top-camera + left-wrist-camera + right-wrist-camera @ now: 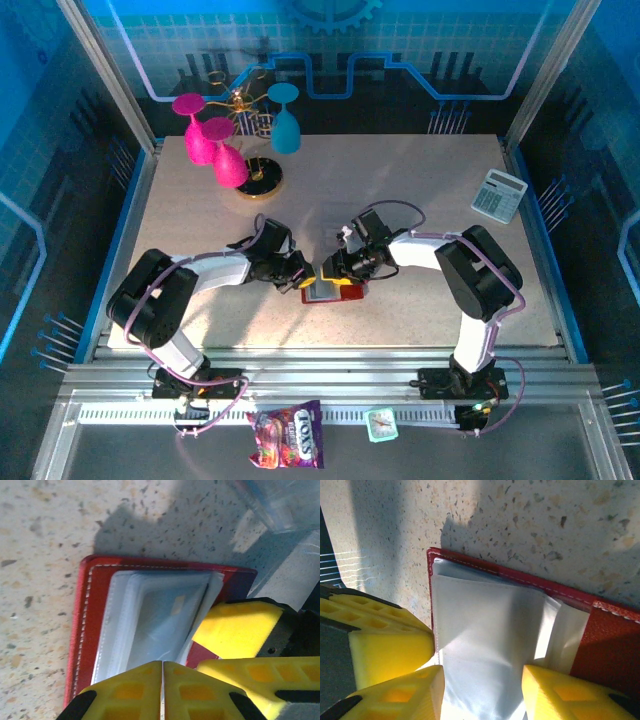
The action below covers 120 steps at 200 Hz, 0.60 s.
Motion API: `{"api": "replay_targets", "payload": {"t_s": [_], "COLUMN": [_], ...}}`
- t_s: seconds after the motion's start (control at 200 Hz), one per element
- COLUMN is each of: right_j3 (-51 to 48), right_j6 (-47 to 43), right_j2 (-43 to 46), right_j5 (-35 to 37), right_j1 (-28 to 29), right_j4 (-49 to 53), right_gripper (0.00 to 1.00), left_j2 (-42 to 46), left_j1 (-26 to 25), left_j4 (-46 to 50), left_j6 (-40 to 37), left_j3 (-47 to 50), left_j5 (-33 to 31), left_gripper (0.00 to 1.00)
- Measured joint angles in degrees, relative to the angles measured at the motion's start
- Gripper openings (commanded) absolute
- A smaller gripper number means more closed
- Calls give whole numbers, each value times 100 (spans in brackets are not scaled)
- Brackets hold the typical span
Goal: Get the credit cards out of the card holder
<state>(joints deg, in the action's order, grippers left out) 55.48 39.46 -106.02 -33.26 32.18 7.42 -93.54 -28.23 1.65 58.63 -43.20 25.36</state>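
The red card holder (325, 292) lies open on the speckled table between both arms. In the left wrist view its red stitched border (85, 620) frames clear pockets, and a bluish credit card (160, 620) with a gold chip shows inside one. My left gripper (303, 277) (162, 665) is shut at the pockets' near edge, a thin pale sliver of pocket between its pads. My right gripper (330, 268) (482, 695) is part open over a white pocket leaf (485, 645). The holder's red cover (605, 645) shows at the right.
A grey-white calculator (498, 195) lies at the far right. A gold rack with pink glasses (210, 140) and a blue glass (285, 125) stands at the back left. A candy bag (287, 437) lies below the table's front rail. Clear plastic (285, 505) sits beyond the holder.
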Motion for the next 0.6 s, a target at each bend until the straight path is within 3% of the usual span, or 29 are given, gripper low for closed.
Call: {"api": "replay_targets", "payload": {"t_s": [0.24, 0.6], "right_j3": [-33, -81], "right_j6": [4, -4], "right_j2": [79, 955], "right_j5": [26, 289], "right_j1": [-2, -243], "right_j4": [0, 210], "right_gripper": [46, 48], "left_j2": [-81, -83], "left_j1": [-46, -72], "left_j4": [-24, 9], "left_j6": [-4, -4], "left_j3": [-142, -472], "left_j5": [50, 153], "left_gripper": [10, 11]}}
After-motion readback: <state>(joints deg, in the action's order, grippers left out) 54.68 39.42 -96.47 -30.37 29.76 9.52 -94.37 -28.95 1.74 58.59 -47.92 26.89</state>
